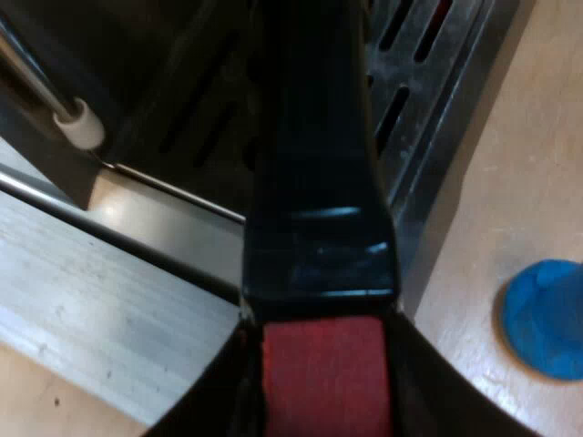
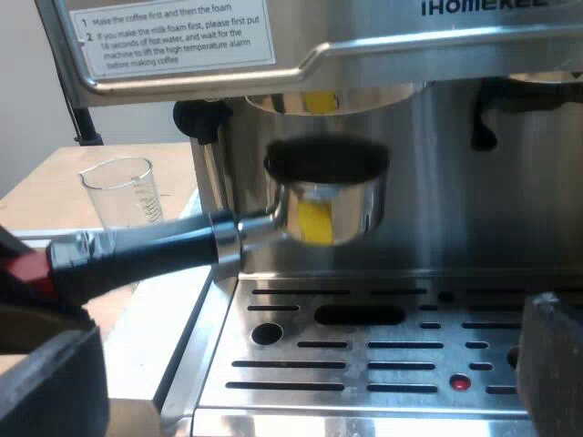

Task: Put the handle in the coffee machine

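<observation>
Squarely behind the handle (image 1: 319, 182), left jaws clamp its red end at the machine (image 2: 474, 228); right jaws gape empty.

espresso machine's (image 2: 437, 182) front carries the cut-off brand "ihomeke…"; its white sticker (image 2: 173, 36) reads "make the coffee first and then the foam".

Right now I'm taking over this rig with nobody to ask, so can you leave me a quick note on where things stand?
Left hand: shut on the red end of the holder.
Right hand: open, holding nothing, low over the drip tray.
Holder: cup just under the machine brew head, a gap between them; handle points out toward the measuring glass. Blue tamper stands on the table by the tray.
Done: holder lifted to the machine.
Left: raise it into the head, turn to lock.
</observation>
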Motion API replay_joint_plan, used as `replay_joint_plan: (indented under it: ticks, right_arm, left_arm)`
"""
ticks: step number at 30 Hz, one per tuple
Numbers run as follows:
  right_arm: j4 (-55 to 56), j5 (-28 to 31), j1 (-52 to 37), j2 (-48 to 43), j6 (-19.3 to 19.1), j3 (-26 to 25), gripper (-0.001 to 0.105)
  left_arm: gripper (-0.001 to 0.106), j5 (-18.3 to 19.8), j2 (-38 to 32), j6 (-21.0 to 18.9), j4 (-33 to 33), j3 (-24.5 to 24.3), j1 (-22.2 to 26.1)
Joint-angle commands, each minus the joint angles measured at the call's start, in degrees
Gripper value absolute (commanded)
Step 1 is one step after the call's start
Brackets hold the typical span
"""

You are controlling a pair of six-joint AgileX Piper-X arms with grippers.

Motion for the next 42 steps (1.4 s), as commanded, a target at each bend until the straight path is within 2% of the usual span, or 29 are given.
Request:
replay_joint_plan:
  ticks: [1, 12, 20, 31, 39, 42]
  right_arm:
    - [-0.44, 0.37, -0.49, -0.32, -0.56, -0.29, 0.092]
    - [-0.44, 0.37, -1.38, -0.32, -0.56, -0.29, 0.092]
    - [-0.44, 0.37, -1.38, -0.32, -0.56, -0.29, 0.092]
    - [-0.44, 0.37, -1.38, -0.32, -0.56, -0.29, 0.092]
    - [-0.44, 0.37, -1.38, -0.32, -0.56, -0.29, 0.092]
    - [-0.44, 0.37, -1.38, -0.32, -0.56, -0.29, 0.092]
  left_arm:
    - [0.000, 4.67, -0.29, 0.30, -1.20, -1.30, 0.03]
    - [0.000, 7.15, -0.29, 0.30, -2.37, -1.85, 0.03]
    - [0.000, 7.55, -0.29, -0.57, -2.37, -4.16, 0.03]
    - [0.000, 7.53, -0.29, -0.72, -3.87, -4.42, 0.03]
    - [0.000, 7.53, -0.29, -6.75, -9.35, -4.42, 0.03]
    - [0.000, 7.53, -0.29, -7.49, -9.66, -4.42, 0.03]
